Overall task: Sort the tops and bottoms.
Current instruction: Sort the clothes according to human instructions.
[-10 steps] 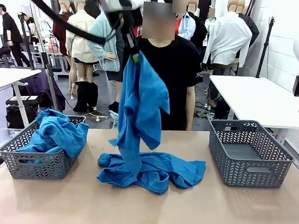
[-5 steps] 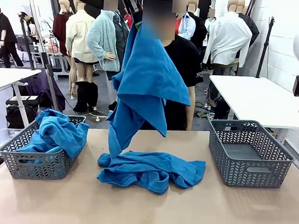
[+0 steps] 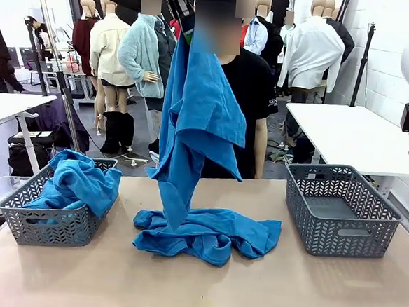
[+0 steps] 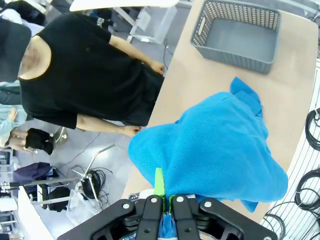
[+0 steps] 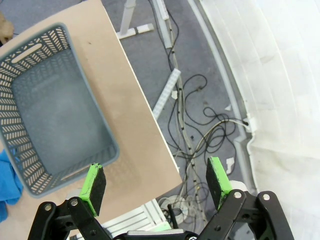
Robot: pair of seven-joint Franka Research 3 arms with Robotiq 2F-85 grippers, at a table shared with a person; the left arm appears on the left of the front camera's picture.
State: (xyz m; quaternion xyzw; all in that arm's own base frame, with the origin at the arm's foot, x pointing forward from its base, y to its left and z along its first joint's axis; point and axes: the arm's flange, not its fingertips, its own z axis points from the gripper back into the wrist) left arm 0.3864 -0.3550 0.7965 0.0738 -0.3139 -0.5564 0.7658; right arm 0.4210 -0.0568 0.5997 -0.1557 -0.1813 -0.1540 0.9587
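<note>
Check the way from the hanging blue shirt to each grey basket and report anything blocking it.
Nothing visible blocks either way. The shirt hangs from the shut left gripper over mid-table; another crumpled blue garment lies on the table below it, between the left basket, already heaped with blue cloth, and the empty right basket.

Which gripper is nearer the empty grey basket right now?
Right. The right gripper hangs open above the table edge just beside the empty grey basket; the left gripper is high over the middle, shut on the blue shirt, farther away.
</note>
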